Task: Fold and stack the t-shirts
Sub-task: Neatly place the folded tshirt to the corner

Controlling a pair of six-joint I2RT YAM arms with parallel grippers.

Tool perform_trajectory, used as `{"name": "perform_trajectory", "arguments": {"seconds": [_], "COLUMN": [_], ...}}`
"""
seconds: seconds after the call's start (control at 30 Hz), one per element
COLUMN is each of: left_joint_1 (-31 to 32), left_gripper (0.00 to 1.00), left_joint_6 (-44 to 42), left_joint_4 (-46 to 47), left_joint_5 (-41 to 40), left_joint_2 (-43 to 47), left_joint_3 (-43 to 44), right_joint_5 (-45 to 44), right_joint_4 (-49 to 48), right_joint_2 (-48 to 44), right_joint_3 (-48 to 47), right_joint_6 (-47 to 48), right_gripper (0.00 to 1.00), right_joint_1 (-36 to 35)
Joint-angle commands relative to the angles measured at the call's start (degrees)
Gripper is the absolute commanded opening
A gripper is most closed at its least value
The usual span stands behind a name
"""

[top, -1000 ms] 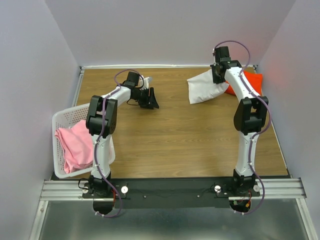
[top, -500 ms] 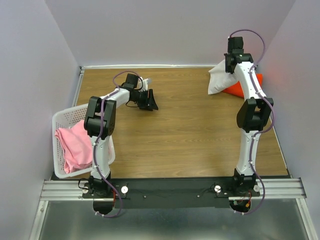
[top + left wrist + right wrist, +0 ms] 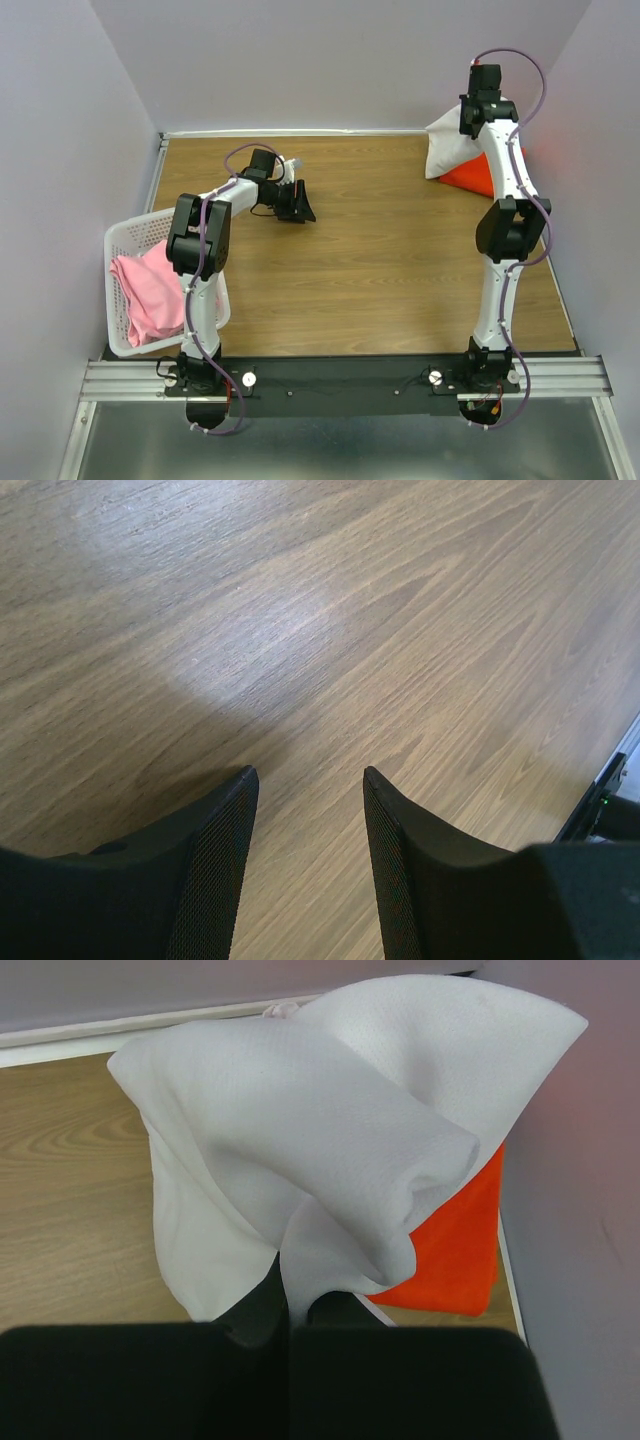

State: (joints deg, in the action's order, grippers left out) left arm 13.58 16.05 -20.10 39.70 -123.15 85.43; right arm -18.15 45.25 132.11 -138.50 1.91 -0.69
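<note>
In the top view, the white t-shirt [image 3: 448, 150] is seen lifted at the far right corner of the table [image 3: 380, 270]. It is pinched by the right gripper [image 3: 474, 128] and hangs over the orange-red t-shirt [image 3: 470, 180], which lies on the wood beneath it. The step in hand is judged to be the setting of the white piece on the orange-red one. It is best lowered slowly, with edges squared to the lower shirt, and released only once the cloth is borne from below. The left gripper [image 3: 300, 205] is held low over bare wood just left of centre, well apart from the cloth. The white lattice basket [image 3: 122, 240] is set at the near left edge, and the pink t-shirt [image 3: 150, 290] is bundled inside it, apparently not yet folded. In the left wrist view, the left gripper [image 3: 305, 780] is shown with jaws spread and nothing between them. In the right wrist view, the right gripper [image 3: 295, 1308] is shown pressed together on a fold of the white t-shirt [image 3: 320, 1130], which is draped in a loose roll. The orange-red t-shirt [image 3: 460, 1245] is seen behind it beside the wall, so a sag toward that wall should be guarded against.
</note>
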Motion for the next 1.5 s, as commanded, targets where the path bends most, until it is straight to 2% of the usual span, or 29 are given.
{"name": "perform_trajectory", "arguments": {"seconds": [0.0,0.77,1.47], "left_joint_1": [-0.1,0.0,0.0], "left_gripper": [0.56,0.56,0.56], "left_joint_6": [-1.3,-1.1,-0.5], "left_joint_4": [-5.2,-5.3,-5.7], "left_joint_5": [-4.5,-5.3,-5.8], "left_joint_2": [-2.4,-0.1,0.6], "left_joint_3": [-2.9,-3.4,-3.7], "right_joint_5": [1.8,4.4,-0.1], "right_joint_4": [-1.0,-1.0,-1.7], "right_joint_2": [-1.0,-5.1,0.6], "right_joint_3": [-1.4,1.4,3.8], "right_joint_6": [-1.1,-3.8,0.1], "right_gripper": [0.00,0.01,0.00], "right_joint_1": [0.4,5.8,8.7]}}
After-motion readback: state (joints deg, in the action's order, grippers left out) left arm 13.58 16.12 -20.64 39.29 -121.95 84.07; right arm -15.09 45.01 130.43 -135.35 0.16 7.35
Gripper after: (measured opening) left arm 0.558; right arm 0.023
